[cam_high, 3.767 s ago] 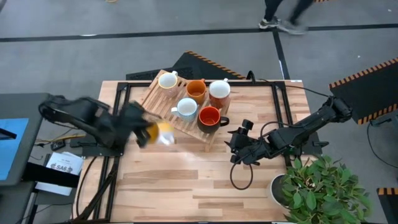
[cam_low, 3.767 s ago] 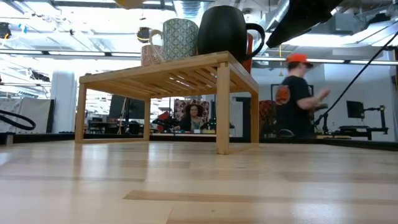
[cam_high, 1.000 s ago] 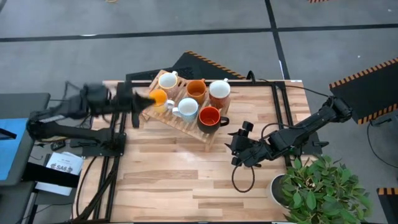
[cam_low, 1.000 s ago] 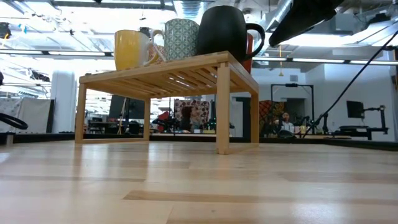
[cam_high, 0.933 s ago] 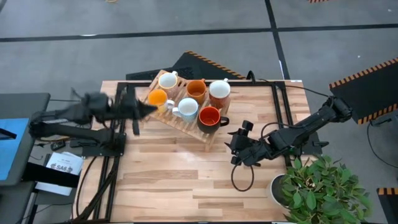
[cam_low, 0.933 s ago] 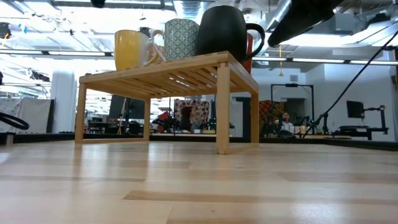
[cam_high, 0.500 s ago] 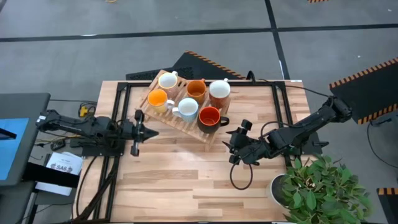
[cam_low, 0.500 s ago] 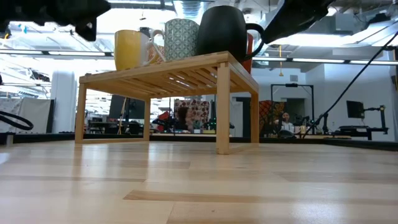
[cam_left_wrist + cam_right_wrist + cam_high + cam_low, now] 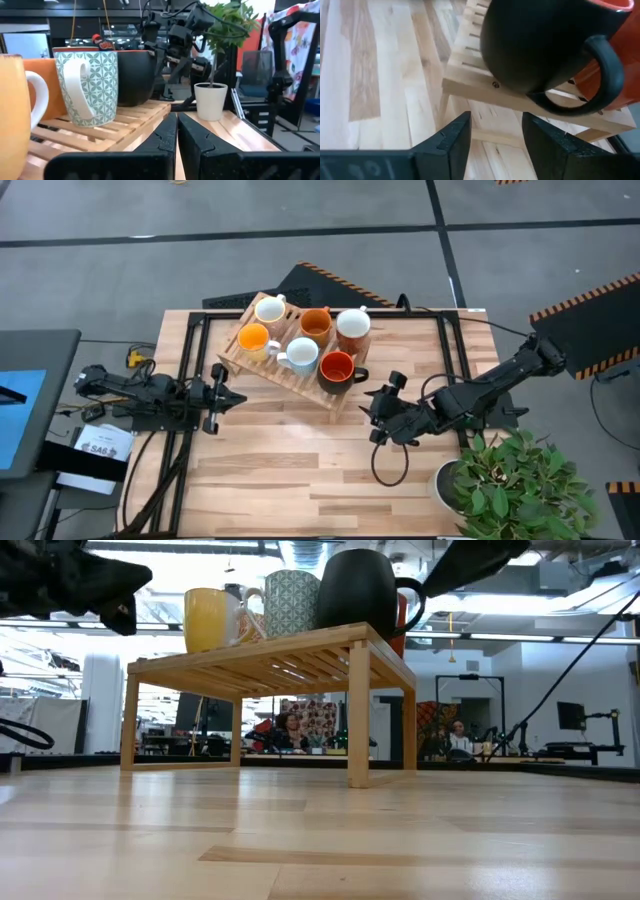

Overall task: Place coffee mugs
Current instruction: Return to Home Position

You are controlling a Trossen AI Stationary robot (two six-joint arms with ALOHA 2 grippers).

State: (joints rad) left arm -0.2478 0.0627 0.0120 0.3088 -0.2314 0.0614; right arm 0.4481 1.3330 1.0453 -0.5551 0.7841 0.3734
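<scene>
Six mugs stand upright on a slatted wooden rack: cream-white, brownish-orange, terracotta with white inside, bright orange-yellow, pale blue-grey and dark with red inside. My left gripper is shut and empty, over the table's left part, just off the rack's near-left corner. My right gripper is open and empty, right of the rack. Its fingers point at the dark mug from a short way off.
A white pot with a green leafy plant stands at the table's near right corner, beside my right arm. Bare wooden tabletop lies nearer than the rack. Black frame bars run along the table's left and right sides.
My left gripper has drawn back from the orange-yellow mug on the rack's left end, moving toward the table's left and near edges and coming down lower. The orange-yellow mug has been set down on the rack.
</scene>
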